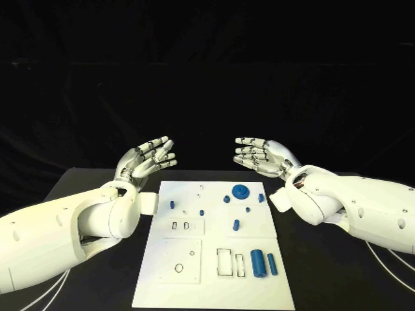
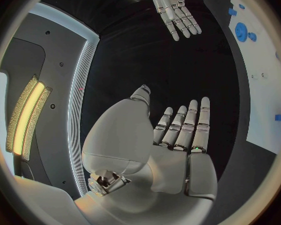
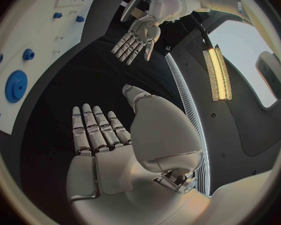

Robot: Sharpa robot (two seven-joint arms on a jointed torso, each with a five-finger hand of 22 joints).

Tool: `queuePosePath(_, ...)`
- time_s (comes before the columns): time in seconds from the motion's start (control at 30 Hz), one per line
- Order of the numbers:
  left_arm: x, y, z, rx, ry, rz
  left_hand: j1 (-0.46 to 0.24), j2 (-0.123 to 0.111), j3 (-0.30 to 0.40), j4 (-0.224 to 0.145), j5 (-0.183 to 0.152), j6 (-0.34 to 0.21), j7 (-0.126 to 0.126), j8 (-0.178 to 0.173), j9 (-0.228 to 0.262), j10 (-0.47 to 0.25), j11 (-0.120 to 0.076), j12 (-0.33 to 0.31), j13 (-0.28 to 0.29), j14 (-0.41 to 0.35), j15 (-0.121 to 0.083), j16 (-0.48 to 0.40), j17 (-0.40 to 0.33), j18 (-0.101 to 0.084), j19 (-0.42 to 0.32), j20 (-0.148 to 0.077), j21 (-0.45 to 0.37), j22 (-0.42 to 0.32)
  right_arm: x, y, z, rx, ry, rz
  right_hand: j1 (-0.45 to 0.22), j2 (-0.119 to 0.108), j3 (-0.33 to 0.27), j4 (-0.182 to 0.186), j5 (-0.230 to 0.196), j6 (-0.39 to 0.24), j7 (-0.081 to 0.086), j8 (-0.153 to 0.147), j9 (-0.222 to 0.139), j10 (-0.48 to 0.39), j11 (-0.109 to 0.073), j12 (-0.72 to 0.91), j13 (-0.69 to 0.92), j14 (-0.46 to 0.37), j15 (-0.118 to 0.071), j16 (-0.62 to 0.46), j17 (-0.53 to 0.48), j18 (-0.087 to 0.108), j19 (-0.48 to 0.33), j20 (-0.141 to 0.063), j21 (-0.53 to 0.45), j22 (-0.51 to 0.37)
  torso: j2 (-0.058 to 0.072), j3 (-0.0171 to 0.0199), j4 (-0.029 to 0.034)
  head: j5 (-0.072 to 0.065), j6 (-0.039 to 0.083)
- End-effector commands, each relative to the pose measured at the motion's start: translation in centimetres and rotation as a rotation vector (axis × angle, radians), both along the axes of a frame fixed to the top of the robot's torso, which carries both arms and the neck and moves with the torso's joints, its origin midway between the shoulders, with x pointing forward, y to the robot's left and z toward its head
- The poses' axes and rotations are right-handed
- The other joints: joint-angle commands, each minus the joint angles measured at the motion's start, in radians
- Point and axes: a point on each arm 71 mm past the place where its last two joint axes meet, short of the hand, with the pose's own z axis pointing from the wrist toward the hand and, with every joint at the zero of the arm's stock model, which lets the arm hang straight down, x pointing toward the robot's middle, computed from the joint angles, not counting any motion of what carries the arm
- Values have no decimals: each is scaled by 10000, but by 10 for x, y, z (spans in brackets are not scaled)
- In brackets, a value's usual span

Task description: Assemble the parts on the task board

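Both arms are raised over the far end of the black table, and neither hand has anything in it. The left hand is held up with its palm turned inward and its fingers stretched out and slightly apart; from the left wrist view that hand shows the same flat, released spread, with nothing between the fingers. The right hand faces it from the other side, palm inward too, fingers loosely extended and a little curled at the tips, also holding nothing; in the right wrist view it lies open and bare. The two hands hang well apart from each other, both above and beyond the far edge of the task board. That white board lies flat in the middle of the table, between the two forearms, running lengthwise away from the robot. The blue parts sit untouched on it: a round gear-like disc near the far end with a few small blue pieces around it, a short blue peg near the middle, and a thick blue cylinder with a thinner blue rod just beside it at the near right, next to some rectangular slots.
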Motion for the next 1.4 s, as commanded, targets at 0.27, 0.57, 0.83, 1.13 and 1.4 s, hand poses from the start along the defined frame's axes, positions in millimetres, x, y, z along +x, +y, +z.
queuePosePath(0.27,-14,0,22,-380,-435,-676,1276,-449,120,-35,-52,2176,933,804,510,2785,-282,287,79,2390,-550,1100,646,771,2176,-148,1167,328,6,3,14,-4913,-1805,1134,553,-981,963,-897,-272,4274,930,1294,697,4571,-778,455,137,4612,-990,1411,647,691,4138,-368,1817,633,674,-90,188,-191,78)
queuePosePath(0.57,-23,-1,32,-519,-452,-1062,1547,-518,182,23,-50,3140,829,1183,700,3745,-552,392,110,3149,-841,1432,964,776,2827,-433,1539,414,6,11,20,-8582,-3199,1374,330,-1605,1362,-765,-234,5373,282,1474,745,6523,-1605,574,313,7643,-2045,2904,1860,677,6520,-1458,3504,1463,1080,-129,280,-339,158)
queuePosePath(0.83,-28,-2,37,-612,-453,-1246,1547,-511,196,40,-46,3252,820,1223,709,3917,-582,382,110,3244,-878,1475,1034,771,2909,-479,1595,422,3,22,22,-10360,-4185,1342,43,-2100,1521,-303,-219,5407,179,1165,717,6391,-1660,-145,458,9109,-2321,5189,3986,625,7607,-1847,5180,2590,1395,-150,353,-380,178)
queuePosePath(1.13,-29,0,39,-626,-444,-1278,1551,-516,197,39,-46,3266,824,1228,710,3939,-585,380,110,3262,-884,1485,1046,771,2922,-486,1605,424,3,32,20,-10897,-4544,1449,179,-2158,1514,-110,-73,5432,244,1020,779,5899,-1566,-312,693,9300,-2240,8621,7468,140,8576,-1796,8583,6774,1556,-136,386,-386,208)
queuePosePath(1.4,-29,2,40,-619,-426,-1295,1536,-519,192,48,-50,3268,835,1227,709,3945,-582,374,108,3269,-885,1489,1053,770,2930,-490,1611,425,2,37,18,-11184,-4469,1619,259,-2121,1526,-48,-28,5464,254,983,827,5775,-1542,-302,805,9408,-2201,9918,8791,-41,8886,-1740,9798,8350,1625,-129,409,-379,234)
